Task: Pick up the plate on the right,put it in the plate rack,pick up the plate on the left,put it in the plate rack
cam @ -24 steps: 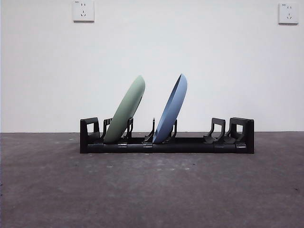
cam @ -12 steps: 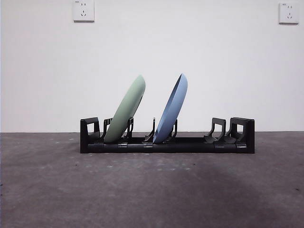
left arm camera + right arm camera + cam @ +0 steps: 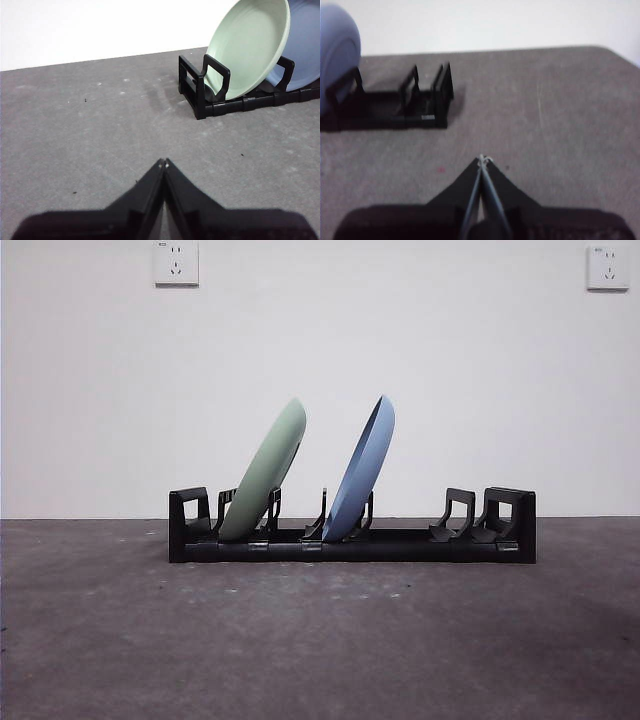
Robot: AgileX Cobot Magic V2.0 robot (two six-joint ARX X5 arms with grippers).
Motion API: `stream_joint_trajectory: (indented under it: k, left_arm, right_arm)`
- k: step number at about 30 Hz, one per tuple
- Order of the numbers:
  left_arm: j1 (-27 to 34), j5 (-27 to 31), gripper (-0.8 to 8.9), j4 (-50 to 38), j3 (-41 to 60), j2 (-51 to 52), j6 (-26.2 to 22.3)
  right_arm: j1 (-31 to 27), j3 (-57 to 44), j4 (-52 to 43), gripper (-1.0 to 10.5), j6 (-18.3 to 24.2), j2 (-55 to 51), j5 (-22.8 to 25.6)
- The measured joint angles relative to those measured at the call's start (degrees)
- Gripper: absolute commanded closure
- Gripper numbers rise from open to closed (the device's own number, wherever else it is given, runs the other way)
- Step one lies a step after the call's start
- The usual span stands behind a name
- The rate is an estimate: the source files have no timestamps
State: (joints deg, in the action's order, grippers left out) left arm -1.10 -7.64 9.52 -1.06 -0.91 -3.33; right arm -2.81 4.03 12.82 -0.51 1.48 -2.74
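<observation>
Black plastic, the plate rack [image 3: 351, 537] is sitting on the grey table [image 3: 320, 640] with both plates already standing in it. The green plate [image 3: 265, 473] is leaning in the prongs near one blocky end, and the blue plate [image 3: 361, 471] is leaning the same way in the next pair of prongs toward the middle; the two plates are standing apart, not touching. The slots at the other end of the rack are holding nothing.

The left gripper [image 3: 163, 163] is hanging over bare table well apart from the rack's green-plate end [image 3: 200, 95], its jaws pressed together at the tips and gripping nothing. The right gripper [image 3: 483, 159] is hanging over bare table off the opposite end of the rack [image 3: 422, 100], with its jaws likewise closed tip to tip and empty; its view is blurred, and only an edge of the blue plate [image 3: 337, 55] is showing there. Neither arm is appearing in the front view.
</observation>
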Motion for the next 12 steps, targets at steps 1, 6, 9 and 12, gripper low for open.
stream_joint_trajectory:
  k: [1,6,9,12]
  left_arm:
    - [0.00,0.00,8.17,0.00,0.00,0.00,0.00]
    - [0.00,0.00,8.17,-0.15,0.00,0.00,0.00]
    - [0.00,0.00,8.17,-0.13,0.00,-0.20,0.00]
    - [0.00,0.00,8.17,-0.13,0.00,-0.24,0.00]
  right_arm:
    - [0.00,-0.85,-0.13,9.5,-0.15,-0.55,0.00]
    - [0.00,-2.14,-0.63,9.4,-0.33,-0.83,0.00]
    - [0.00,-2.14,-0.83,9.5,-0.35,-0.92,0.00]
    - [-0.07,-2.14,-0.83,9.5,-0.35,-0.90,0.00]
